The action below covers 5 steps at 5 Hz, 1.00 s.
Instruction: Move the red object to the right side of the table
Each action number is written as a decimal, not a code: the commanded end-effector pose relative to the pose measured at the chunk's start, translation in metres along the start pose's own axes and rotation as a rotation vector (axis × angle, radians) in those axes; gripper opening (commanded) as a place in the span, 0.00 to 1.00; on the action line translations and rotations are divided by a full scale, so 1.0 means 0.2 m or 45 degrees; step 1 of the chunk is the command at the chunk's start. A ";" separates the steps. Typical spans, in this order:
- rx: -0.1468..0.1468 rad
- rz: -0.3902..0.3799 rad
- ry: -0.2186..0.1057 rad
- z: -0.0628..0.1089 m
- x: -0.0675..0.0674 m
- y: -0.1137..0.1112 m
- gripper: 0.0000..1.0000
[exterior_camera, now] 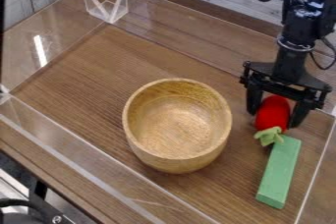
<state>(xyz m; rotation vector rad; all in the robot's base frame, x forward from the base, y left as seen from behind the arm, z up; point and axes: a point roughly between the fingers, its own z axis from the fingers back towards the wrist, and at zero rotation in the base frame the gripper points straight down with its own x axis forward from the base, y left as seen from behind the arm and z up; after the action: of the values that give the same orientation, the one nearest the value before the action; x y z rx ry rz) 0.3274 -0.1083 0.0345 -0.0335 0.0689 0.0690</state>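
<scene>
The red object point(272, 116), a small rounded toy fruit with a green leafy end point(269, 136), rests on the table point(92, 81) at the right side, just right of the wooden bowl. My gripper point(281, 106) hangs straight down over it with its black fingers point(252, 96) spread on either side of the fruit. The jaws stand open, apart from the fruit's sides.
A wooden bowl point(178, 123) sits at mid-table. A flat green rectangular block point(280, 170) lies just below the fruit near the right edge. Low clear acrylic walls point(59, 144) border the tabletop, with a clear bracket point(105, 4) at the back left.
</scene>
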 end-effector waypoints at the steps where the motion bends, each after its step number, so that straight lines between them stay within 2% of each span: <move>1: -0.001 0.004 -0.069 0.09 0.04 -0.01 1.00; 5: 0.028 0.046 -0.104 0.12 0.03 0.00 1.00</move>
<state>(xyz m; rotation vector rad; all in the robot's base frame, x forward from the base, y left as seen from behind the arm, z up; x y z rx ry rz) 0.3275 -0.1024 0.0344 0.0150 0.0632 0.1180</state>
